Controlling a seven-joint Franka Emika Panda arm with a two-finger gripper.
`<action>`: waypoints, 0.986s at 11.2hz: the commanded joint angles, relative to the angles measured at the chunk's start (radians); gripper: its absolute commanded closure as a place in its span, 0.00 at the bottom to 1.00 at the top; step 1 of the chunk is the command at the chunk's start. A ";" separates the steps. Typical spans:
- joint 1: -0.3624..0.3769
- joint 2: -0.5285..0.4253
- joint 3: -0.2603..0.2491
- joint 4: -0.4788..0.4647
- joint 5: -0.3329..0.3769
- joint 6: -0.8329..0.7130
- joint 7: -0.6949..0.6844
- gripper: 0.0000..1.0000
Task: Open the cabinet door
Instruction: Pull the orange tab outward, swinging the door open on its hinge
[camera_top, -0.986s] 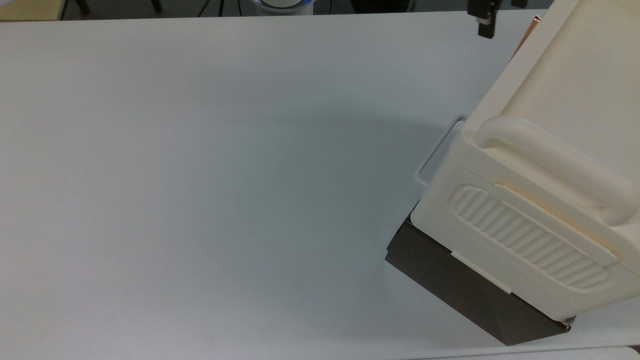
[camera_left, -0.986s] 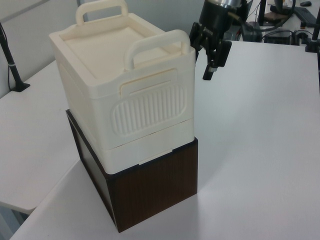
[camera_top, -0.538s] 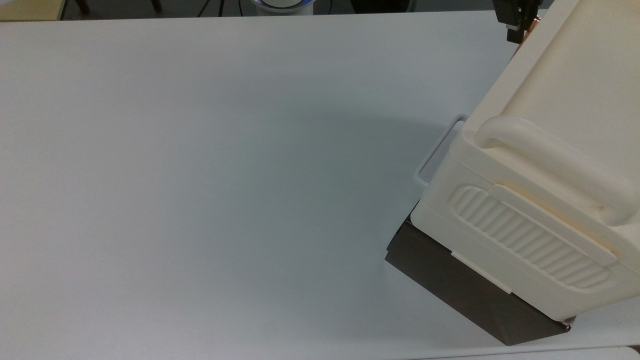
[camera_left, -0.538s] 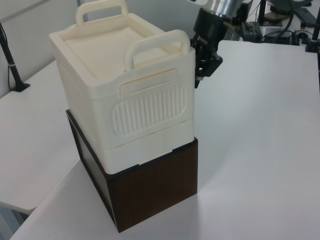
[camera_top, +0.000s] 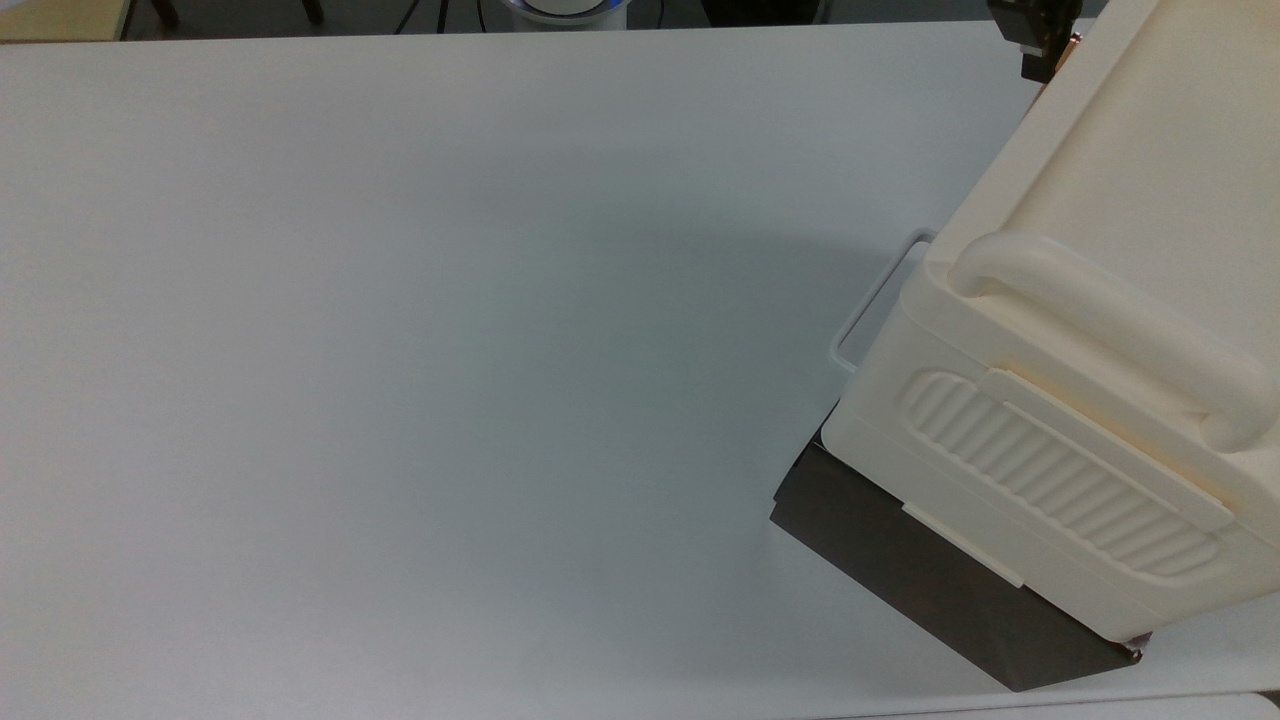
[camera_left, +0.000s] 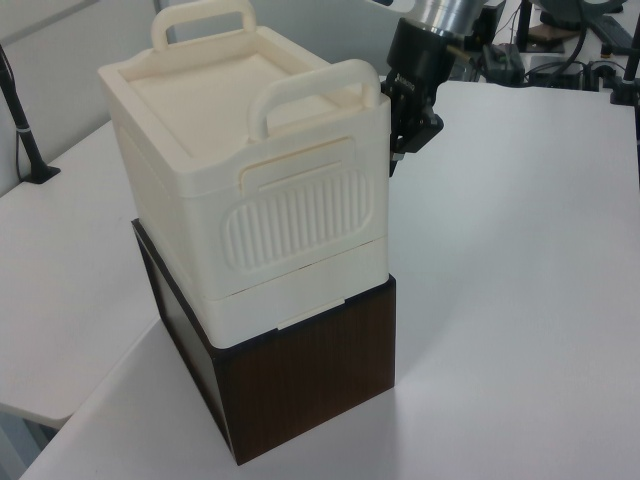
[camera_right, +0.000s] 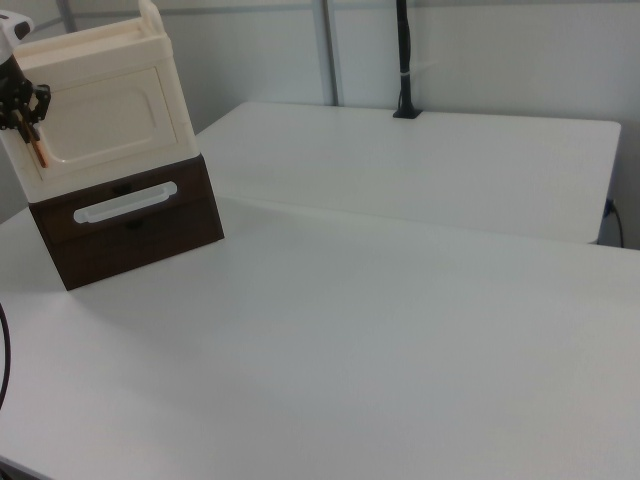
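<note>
The cabinet door (camera_right: 105, 115) is a flat cream panel with a smooth rounded shape sunk into it, and it is seen shut on the front of the cabinet (camera_left: 250, 190). A thin orange bar handle (camera_right: 37, 150) is fixed at the door's 9 o'clock edge in the right view, likely so the door can be swung open from there. The gripper (camera_right: 22, 112) is placed right at that handle; it is grabbed. The cabinet is hard, shiny plastic with a ribbed side panel (camera_left: 300, 215), a fat round top handle (camera_top: 1100, 330) and a dark brown base (camera_left: 300, 385). A white wire loop handle (camera_right: 125, 201) is set below. All is stood on the plain white table (camera_top: 450, 350), at 3 o'clock in the top view.
</note>
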 joint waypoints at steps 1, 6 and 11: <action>0.002 -0.008 -0.009 0.007 0.018 -0.136 -0.030 0.97; -0.076 -0.078 -0.024 0.007 0.020 -0.392 -0.031 0.13; -0.181 -0.185 -0.020 0.027 0.021 -0.559 -0.085 0.00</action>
